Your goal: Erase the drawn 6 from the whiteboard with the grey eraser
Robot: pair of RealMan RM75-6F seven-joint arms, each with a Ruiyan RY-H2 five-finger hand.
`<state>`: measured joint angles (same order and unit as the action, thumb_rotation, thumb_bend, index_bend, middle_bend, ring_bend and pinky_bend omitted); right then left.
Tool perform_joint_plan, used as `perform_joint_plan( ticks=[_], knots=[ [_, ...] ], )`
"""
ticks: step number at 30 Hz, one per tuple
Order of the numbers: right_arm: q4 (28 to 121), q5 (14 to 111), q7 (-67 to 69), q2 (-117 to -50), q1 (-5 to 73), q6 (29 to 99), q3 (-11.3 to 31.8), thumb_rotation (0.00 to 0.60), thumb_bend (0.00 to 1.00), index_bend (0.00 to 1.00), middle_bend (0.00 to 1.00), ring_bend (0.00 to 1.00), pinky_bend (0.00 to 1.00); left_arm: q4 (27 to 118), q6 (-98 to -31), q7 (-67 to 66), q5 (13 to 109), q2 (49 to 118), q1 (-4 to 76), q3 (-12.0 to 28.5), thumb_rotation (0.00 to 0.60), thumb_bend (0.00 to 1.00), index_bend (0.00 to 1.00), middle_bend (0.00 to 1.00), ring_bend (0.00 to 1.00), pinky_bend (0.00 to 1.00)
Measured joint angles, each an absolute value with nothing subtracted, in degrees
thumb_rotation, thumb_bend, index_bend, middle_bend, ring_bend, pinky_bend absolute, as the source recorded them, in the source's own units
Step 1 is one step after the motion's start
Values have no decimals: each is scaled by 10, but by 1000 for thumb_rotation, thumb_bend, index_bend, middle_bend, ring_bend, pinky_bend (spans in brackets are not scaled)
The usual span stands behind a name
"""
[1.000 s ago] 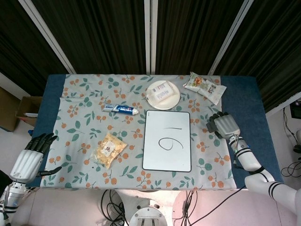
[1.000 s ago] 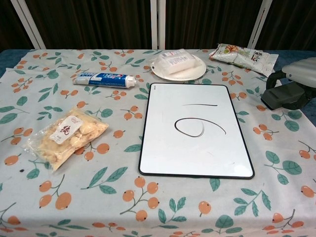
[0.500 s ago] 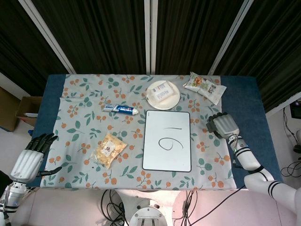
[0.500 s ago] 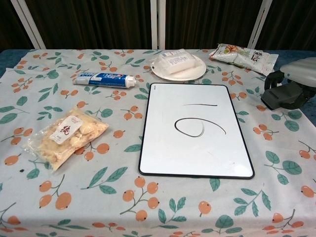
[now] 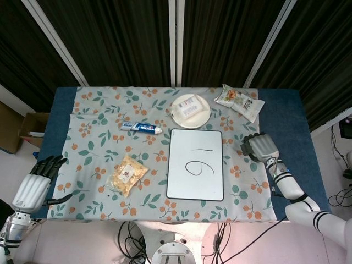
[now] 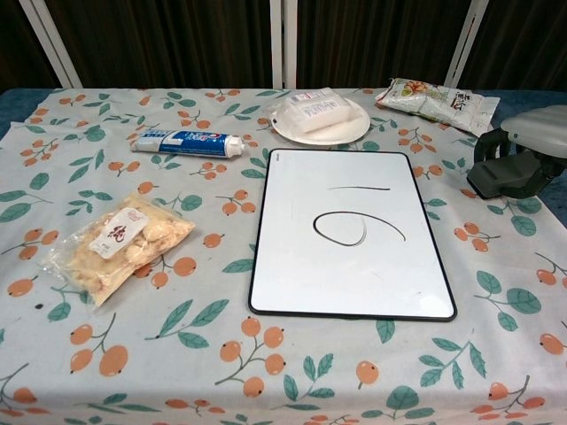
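My right hand (image 5: 260, 147) is at the 3 o'clock side of the table, just beside the whiteboard (image 5: 195, 165), and my fingers are curled down around the grey eraser (image 6: 505, 175), so I am holding it. In the chest view the eraser is a dark block under my pale hand, low over the flowery tablecloth (image 5: 93, 126) and not on the board. The whiteboard lies flat in the middle of the table, a little toward 3 o'clock. The drawn 6 (image 5: 196, 166) is on it, lying on its side, with a short line (image 5: 201, 150) just above it toward 12 o'clock. My left hand (image 5: 36, 184) is far away at 8 o'clock, off the edge of the table, with its fingers spread apart and nothing in them. At 12 o'clock from the board sits a white plate (image 5: 190, 111) with a small wrapped packet (image 5: 191, 105) on it. A tube of toothpaste (image 5: 142, 127) lies at 10 o'clock. A clear bag of snacks (image 5: 128, 175) lies at 9 o'clock. Another snack bag (image 5: 238, 101) lies near the far corner at 1 o'clock.
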<state>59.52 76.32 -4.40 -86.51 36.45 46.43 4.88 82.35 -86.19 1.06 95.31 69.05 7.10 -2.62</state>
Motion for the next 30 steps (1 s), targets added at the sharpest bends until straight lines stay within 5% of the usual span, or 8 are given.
perform_joint_plan(
  ticks=[17,30],
  knots=[
    [606,790,-21,-855,360,504,46,600,291,582,536,447,510,824,-865,12,954,691,71,-26,426,78,102,95,71,162],
    [817,843,-83,-806,376,543,44,600,295,634,575,485,560,821,-881,27,954,686,63,-25,425,78,102,95,71,162]
  ],
)
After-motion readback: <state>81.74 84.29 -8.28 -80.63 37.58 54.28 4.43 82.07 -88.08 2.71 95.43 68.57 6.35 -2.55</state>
